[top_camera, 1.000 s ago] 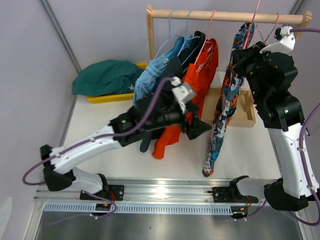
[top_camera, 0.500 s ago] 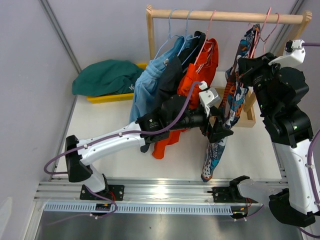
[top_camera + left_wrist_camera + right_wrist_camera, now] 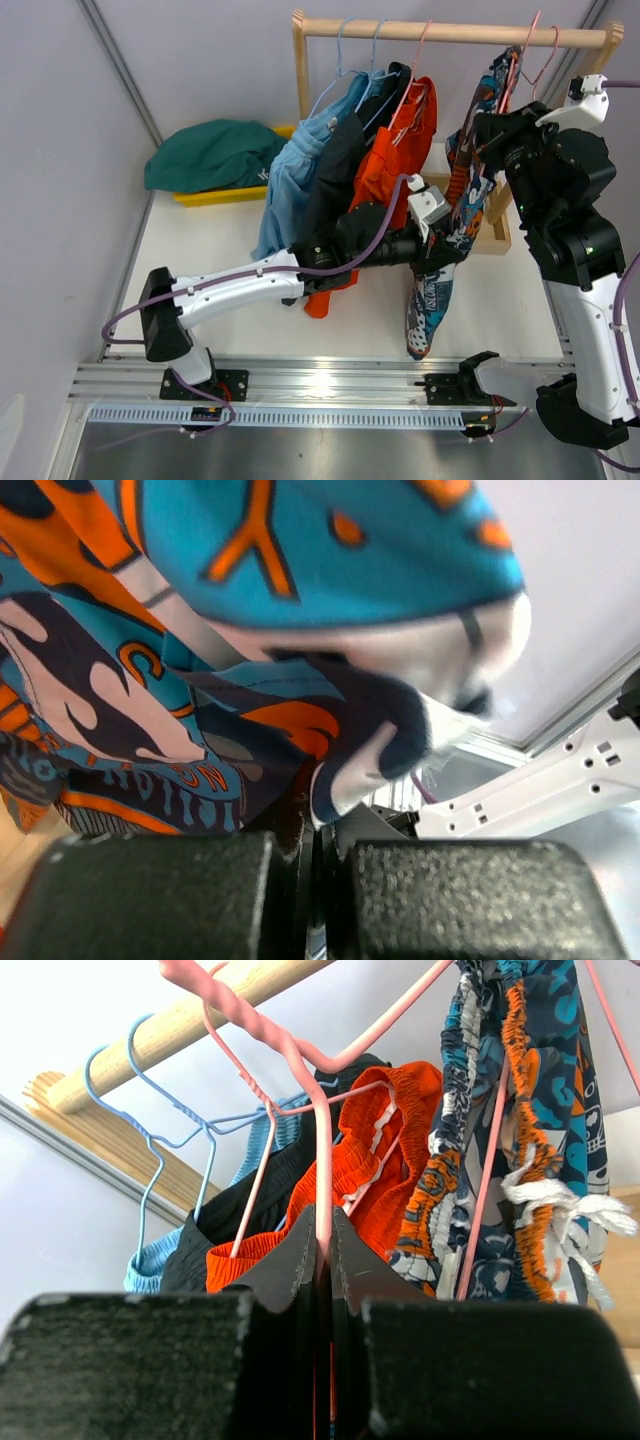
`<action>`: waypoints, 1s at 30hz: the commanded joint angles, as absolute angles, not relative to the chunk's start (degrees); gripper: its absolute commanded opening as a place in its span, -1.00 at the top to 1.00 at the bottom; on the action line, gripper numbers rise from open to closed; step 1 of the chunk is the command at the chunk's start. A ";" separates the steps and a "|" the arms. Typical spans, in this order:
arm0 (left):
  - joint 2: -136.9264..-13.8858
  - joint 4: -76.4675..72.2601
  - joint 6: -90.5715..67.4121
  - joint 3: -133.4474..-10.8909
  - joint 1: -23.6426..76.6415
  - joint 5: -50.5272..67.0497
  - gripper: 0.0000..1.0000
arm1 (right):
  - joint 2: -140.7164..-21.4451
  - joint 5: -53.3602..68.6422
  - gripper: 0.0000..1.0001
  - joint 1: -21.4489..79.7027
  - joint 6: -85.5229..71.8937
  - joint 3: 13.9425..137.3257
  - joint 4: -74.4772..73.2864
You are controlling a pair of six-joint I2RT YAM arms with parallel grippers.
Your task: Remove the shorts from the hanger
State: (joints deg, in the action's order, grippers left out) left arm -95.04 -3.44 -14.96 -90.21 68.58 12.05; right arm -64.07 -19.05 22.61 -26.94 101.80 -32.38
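Left jaws tight on soft patterned shorts (image 3: 428, 300), right jaws tight on thin pink wire hanger (image 3: 322, 1170)

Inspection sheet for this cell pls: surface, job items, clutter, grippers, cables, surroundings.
Surface: white table, no marks seen.
Job's things: patterned shorts hang from a pink hanger. Orange shorts, black shorts and blue shorts are on hangers on the rail. Green shorts lie on a yellow tray.
Clutter: nothing seen.
Grippers: left gripper shut on the patterned shorts; right gripper shut on the pink hanger.
Cables: purple cable loops along the left arm, no snag seen.
Surroundings: wooden rail, grey walls.
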 commanded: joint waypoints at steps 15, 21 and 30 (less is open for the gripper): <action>-78.04 -8.97 -18.64 -61.61 85.61 -6.23 1.00 | -65.58 -15.21 1.00 15.91 -28.90 109.70 -32.52; -85.85 -0.72 -13.01 -78.44 83.15 -15.46 1.00 | -59.60 -6.79 1.00 16.08 -35.93 102.84 -39.63; -101.24 14.49 -12.74 -105.28 68.56 -16.26 1.00 | -55.63 7.82 1.00 16.08 -42.19 105.36 -52.81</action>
State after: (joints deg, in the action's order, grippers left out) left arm -99.04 8.40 -13.45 -97.76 72.55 -14.79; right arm -54.83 1.96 16.23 -39.92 99.88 -50.52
